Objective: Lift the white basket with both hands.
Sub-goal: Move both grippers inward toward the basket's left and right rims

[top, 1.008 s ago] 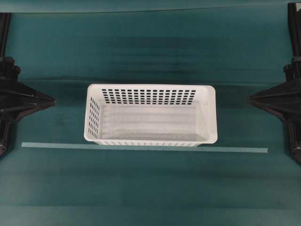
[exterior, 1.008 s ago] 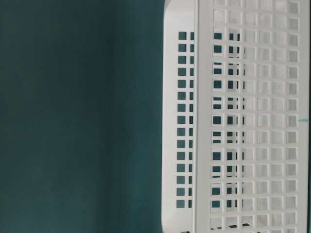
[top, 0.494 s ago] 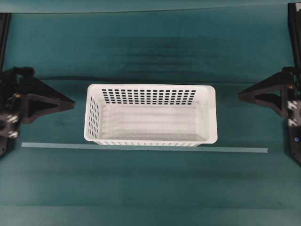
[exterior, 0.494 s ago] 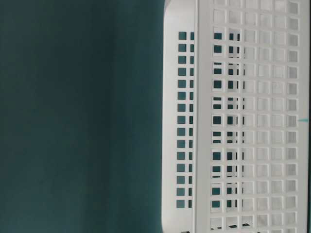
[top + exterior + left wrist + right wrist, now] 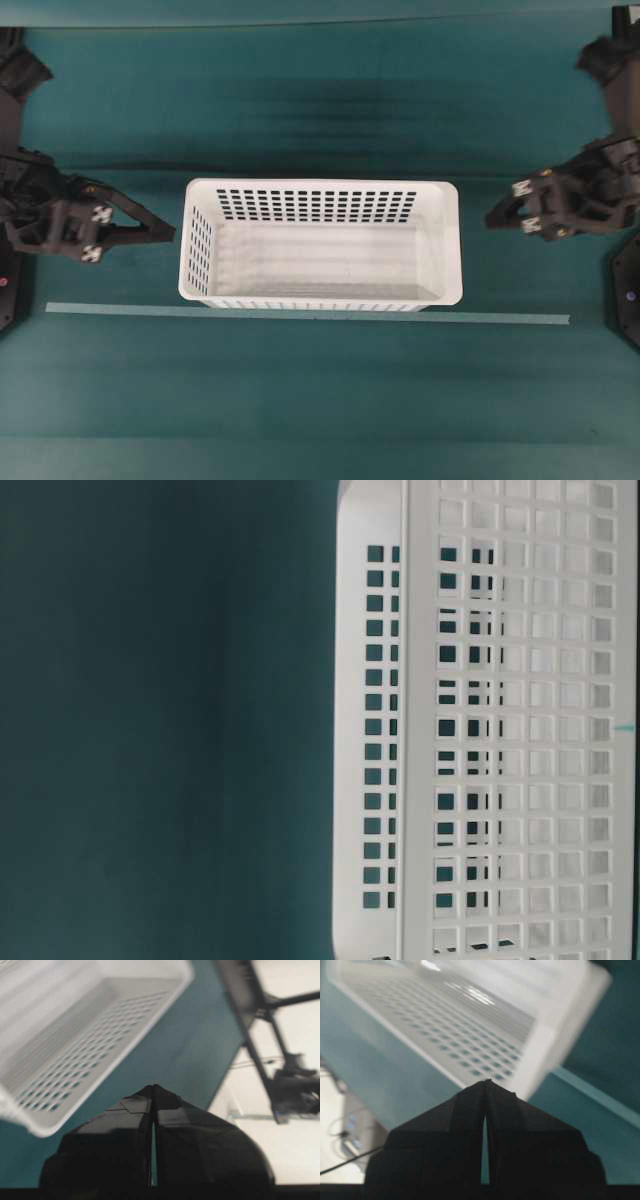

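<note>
**Basket unheld, both grippers clenched and empty**

Sits flat in the middle of the green table (image 5: 320, 400), the white basket (image 5: 320, 243), long sides running left to right, just behind a pale strip of tape (image 5: 300, 313). Empty inside; bare floor showing through the open top.

To its left, the left gripper (image 5: 170, 233), tip pointing at the short end wall and just beside it, not touching as far as the overhead view shows. Fingers (image 5: 131, 1110) pressed together in the wrist view, only a hairline slit between them, nothing grasped. To its right, the right gripper (image 5: 492, 217), a little farther off from the other short wall. Fingers (image 5: 470, 1097) likewise clenched tight on nothing, the basket's corner blurred beyond them.

Likely light, being thin moulded plastic full of holes and carrying no load. Probably stiff enough at the rim, with some flex in the long walls if lifted unevenly. Smooth plastic, so probably slippery to a pinch. Best hold, by the look of it: the rolled rim at the middle of each short end, one gripper per side, raised together to keep it level. Needs the fingers spread first.

Count: one basket, two grippers, one strip of tape, one table.
</note>
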